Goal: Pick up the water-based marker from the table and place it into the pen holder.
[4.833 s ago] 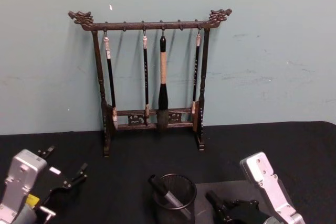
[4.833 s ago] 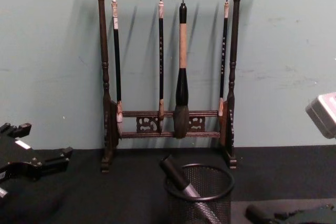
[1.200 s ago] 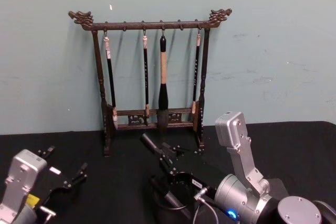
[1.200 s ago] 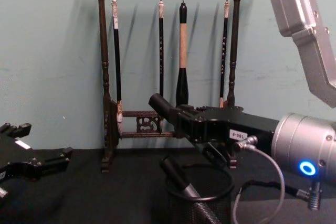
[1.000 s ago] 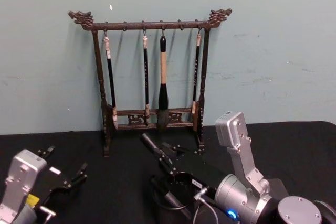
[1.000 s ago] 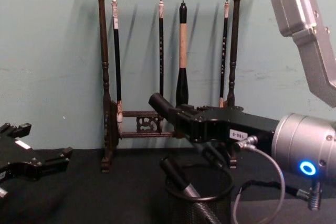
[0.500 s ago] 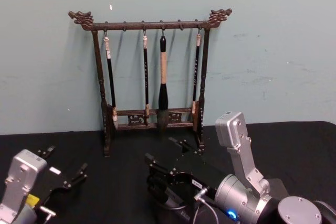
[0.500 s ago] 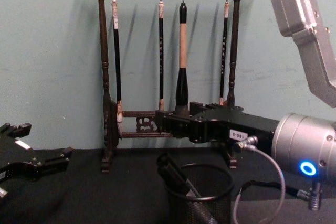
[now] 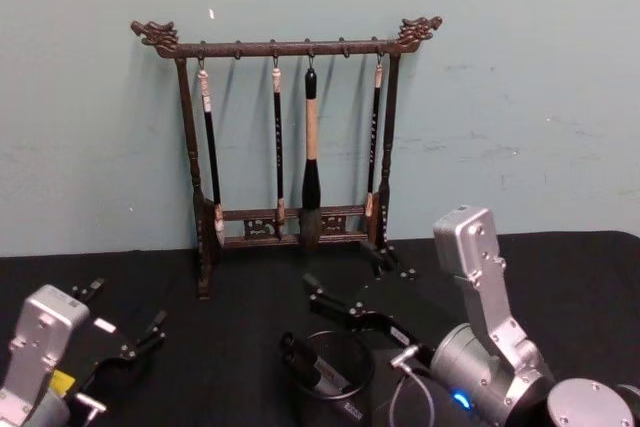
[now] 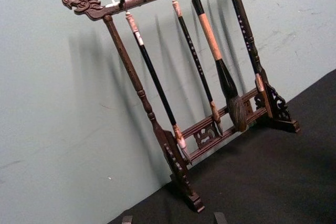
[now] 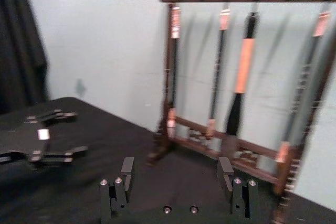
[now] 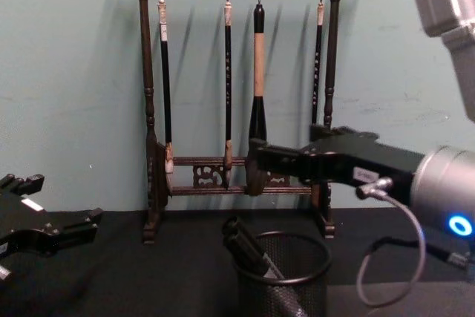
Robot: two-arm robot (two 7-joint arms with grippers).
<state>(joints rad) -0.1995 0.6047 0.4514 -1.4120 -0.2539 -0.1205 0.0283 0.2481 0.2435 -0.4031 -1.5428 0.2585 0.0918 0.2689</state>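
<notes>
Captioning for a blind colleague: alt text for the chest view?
The right gripper, jaws open, hangs above the pen holder, which holds two dark markers. A brush rack stands behind; the left gripper rests on the table.

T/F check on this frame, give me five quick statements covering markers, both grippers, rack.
1. The right gripper is shut on a marker. False: its fingers stand apart with nothing between them.
2. Markers lean inside the pen holder. True.
3. The right gripper sits above the pen holder. True.
4. The left gripper hovers over the pen holder. False: it sits low at the robot's left, apart from it.
5. Six brushes hang on the brush rack. False: four hang there.
</notes>
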